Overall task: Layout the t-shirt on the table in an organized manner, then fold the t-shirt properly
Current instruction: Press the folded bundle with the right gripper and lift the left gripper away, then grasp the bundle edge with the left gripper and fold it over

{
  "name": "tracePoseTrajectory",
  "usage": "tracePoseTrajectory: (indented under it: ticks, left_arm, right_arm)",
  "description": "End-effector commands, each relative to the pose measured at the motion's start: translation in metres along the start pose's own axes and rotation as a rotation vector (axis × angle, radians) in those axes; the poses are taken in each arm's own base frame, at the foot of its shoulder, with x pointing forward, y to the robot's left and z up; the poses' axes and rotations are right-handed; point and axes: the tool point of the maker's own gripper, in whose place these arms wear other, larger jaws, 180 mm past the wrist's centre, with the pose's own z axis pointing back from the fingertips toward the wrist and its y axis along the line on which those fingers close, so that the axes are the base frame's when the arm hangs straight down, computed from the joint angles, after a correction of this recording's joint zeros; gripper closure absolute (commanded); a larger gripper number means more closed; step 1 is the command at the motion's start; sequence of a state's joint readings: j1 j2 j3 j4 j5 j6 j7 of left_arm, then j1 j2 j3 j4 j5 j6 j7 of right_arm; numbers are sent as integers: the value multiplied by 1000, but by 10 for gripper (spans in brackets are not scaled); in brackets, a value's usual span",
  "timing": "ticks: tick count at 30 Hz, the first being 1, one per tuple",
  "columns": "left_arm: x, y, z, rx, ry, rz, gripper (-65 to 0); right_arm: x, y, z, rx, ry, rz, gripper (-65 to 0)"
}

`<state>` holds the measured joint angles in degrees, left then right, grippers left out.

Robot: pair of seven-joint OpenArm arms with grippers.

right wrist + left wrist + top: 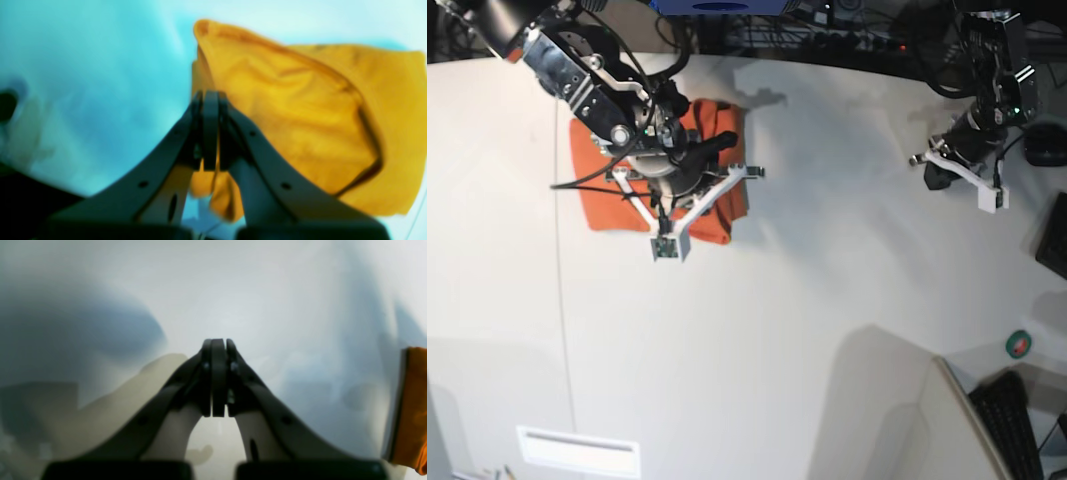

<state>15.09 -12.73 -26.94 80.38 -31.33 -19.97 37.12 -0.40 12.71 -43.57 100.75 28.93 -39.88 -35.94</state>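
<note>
Two arms work over the white desk, and only one of them is at the t-shirt. The orange shirt lies bunched into a rough rectangle near the desk's far edge, toward the far left corner as the base view shows it, just beside the thin straight seam line that crosses the desktop.

The right gripper sits directly over the shirt. In its wrist view the jaws are pressed together, and orange cloth shows both ahead of the tips and below them (a small fold hangs between the two fingers), so the jaws appear closed on a pinch of the t-shirt at its edge.

The left gripper is well apart from the shirt, near the far right edge of the desk. Its jaws are fully closed with nothing between them, over bare white desktop. A strip of orange shows at the right edge of that wrist view.
</note>
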Motion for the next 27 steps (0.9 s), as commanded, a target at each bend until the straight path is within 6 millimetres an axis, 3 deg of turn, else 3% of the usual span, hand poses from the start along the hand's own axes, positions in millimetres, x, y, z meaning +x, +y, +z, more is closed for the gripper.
tracePoseTrajectory:
  ticks: [1, 6, 9, 12, 16, 19, 21, 24, 25, 27]
  left_arm:
    - [16, 1, 4, -6, -42, -21, 0]
    - [7, -14, 0, -36, 22, -46, 0]
    - [9, -44, -2, -95, 14, -84, 0]
    - [6, -75, -4, -163, 19, -129, 0]
    - [-7, -114, -8, -242, 34, -130, 0]
    - [-25, -130, -8, -272, 58, -88, 0]
    - [-37, -142, -8, -295, 75, -63, -217]
    - [-50, -160, -7, -336, 88, -36, -540]
    - [-57, -170, -6, -376, 101, -58, -614]
    - [-65, -190, -1, -464, 113, -115, -650]
  right_arm:
    - [13, -5, -7, -25, -37, 12, 0]
    - [-13, -13, -41, -104, 63, 4, 0]
    - [-16, -8, -42, -97, 72, -1, 0]
    - [-3, -4, -34, -73, 37, -7, 0]
    - [26, -4, -8, -22, -61, 12, 0]
    - [37, -11, 8, -9, -103, 33, 0]
    - [38, -24, 13, -27, -108, 48, 0]
    - [38, -59, 15, -103, -112, 5, 0]
    - [39, -68, 16, -123, -114, -17, 0]
    - [37, -86, 19, -162, -115, -61, 0]
